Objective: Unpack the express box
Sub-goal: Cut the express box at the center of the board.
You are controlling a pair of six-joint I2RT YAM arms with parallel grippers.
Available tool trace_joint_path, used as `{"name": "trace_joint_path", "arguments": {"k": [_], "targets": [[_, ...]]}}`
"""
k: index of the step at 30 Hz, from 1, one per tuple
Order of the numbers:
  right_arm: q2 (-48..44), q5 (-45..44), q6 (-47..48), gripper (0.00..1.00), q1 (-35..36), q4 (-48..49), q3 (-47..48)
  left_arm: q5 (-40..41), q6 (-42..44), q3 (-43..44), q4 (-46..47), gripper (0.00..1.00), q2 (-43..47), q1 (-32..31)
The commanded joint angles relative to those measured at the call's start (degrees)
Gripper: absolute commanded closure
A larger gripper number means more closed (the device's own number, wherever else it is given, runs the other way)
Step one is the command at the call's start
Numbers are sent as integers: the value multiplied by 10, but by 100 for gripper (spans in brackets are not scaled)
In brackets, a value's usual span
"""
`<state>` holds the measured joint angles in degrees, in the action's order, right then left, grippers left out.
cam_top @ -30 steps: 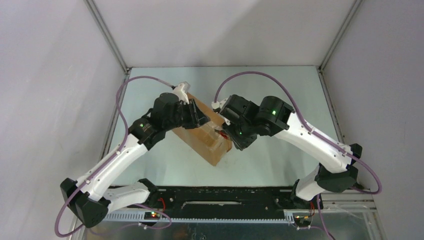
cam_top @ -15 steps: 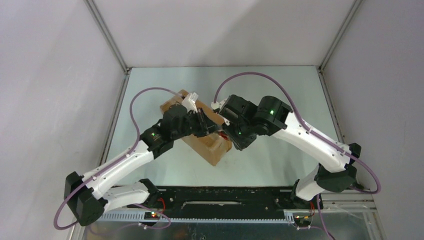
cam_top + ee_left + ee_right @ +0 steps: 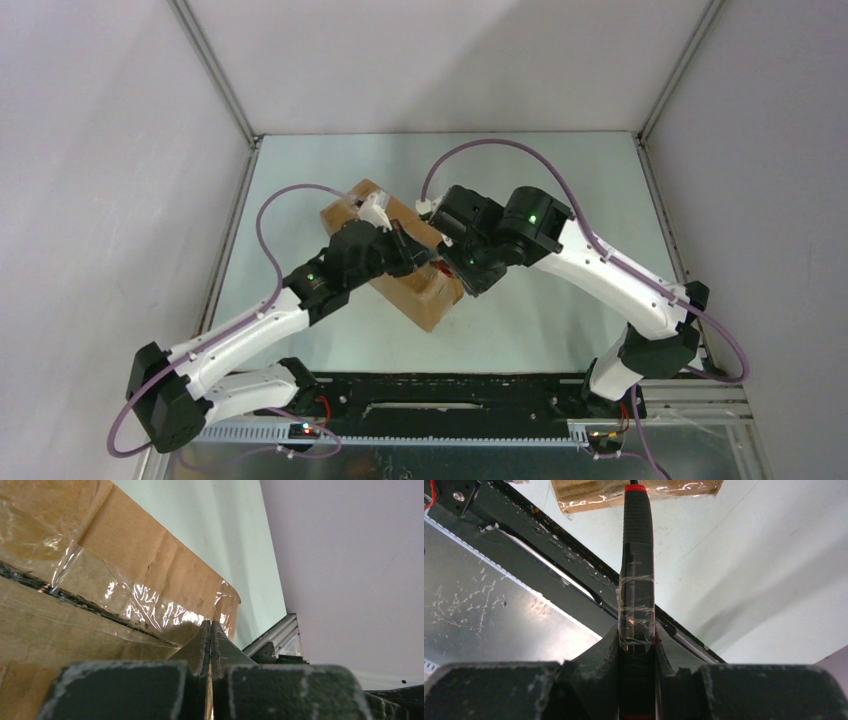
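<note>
The express box (image 3: 428,296) is a brown carton lying slantwise mid-table, with wrinkled clear tape (image 3: 150,612) along its flap seam. My left gripper (image 3: 407,250) rests on the box's top. In the left wrist view the left gripper (image 3: 210,629) is shut, its fingertips pressed together right at the taped seam of the express box (image 3: 145,565). My right gripper (image 3: 452,266) sits at the box's right side. The right gripper (image 3: 636,636) is shut on a black tool with red ends (image 3: 637,555). The tool's tip touches the express box (image 3: 589,495) at its edge.
A black mounting rail (image 3: 450,390) runs along the near table edge, also seen in the right wrist view as the black rail (image 3: 549,565). Grey walls and metal frame posts (image 3: 215,75) enclose the pale green table (image 3: 560,200). Purple cables (image 3: 490,150) loop above both arms.
My left gripper slid along the box top toward the right gripper and closed. The right arm shifted slightly, still holding the tool against the box.
</note>
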<state>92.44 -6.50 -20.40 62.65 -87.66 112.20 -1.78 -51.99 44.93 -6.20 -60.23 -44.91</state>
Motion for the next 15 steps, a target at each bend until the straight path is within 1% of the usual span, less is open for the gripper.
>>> {"name": "trace_joint_path", "arguments": {"k": [1, 6, 10, 15], "targets": [[17, -68, -10, 100, 10, 58, 46, 2, 38, -3, -100, 98, 3, -17], [14, -78, -3, 100, 19, 38, 94, 16, 70, 76, -159, 89, 22, -6], [17, -79, 4, 100, 32, 30, 104, 14, 74, 108, -168, 89, 22, -2], [17, -87, 5, 100, 35, 32, 90, 13, 74, 119, -169, 89, 20, 2]]}}
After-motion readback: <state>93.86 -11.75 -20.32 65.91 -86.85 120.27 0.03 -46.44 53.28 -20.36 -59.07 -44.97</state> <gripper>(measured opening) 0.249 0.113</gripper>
